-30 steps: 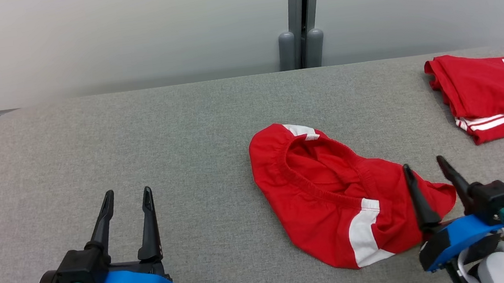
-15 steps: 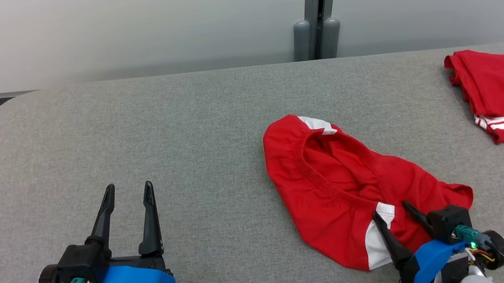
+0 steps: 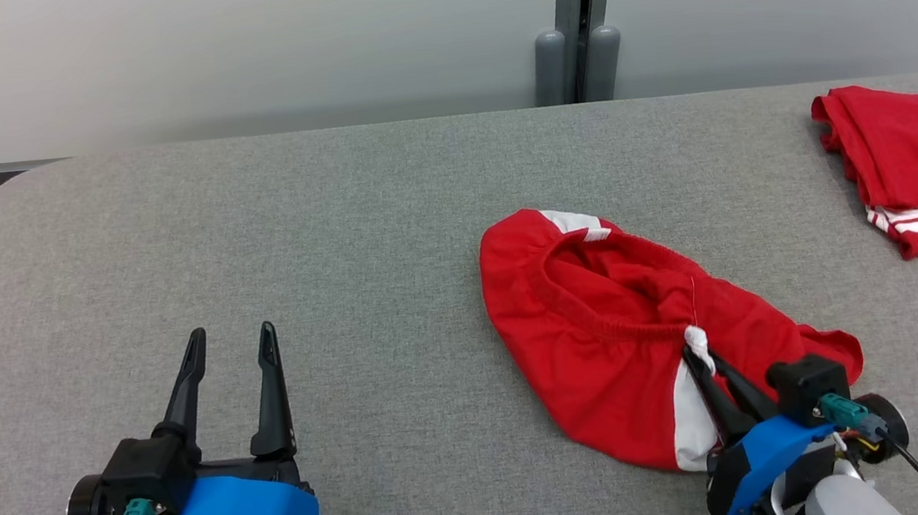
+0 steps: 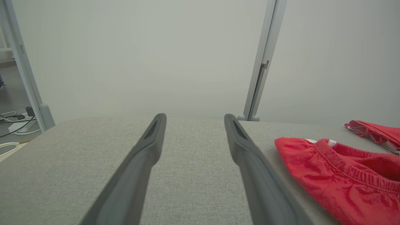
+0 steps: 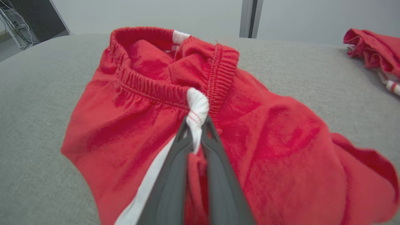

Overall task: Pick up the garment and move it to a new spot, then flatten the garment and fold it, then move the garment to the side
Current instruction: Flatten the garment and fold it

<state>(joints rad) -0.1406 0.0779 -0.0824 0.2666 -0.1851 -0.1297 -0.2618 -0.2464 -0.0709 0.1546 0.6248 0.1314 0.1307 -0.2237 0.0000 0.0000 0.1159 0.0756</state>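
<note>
Red shorts (image 3: 598, 337) lie right of the tabletop's (image 3: 291, 225) centre, right hand (image 3: 702, 355) clamped onto their white waistband stripe. Meanwhile the left hand (image 3: 231, 340) gapes wide, well apart.

folded red jersey (image 3: 913, 149), grey padded table (image 3: 337, 245)

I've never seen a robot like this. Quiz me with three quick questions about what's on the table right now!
1. True or false: the right gripper is shut on a pinch of the red shorts.
2. The left gripper is: A) open above bare table; B) shut on the shorts; C) shut on nothing.
3. Fill in: the folded red shirt lies to the robot's ___ of the shorts.
Key: 1 true; 2 A; 3 right.
</note>
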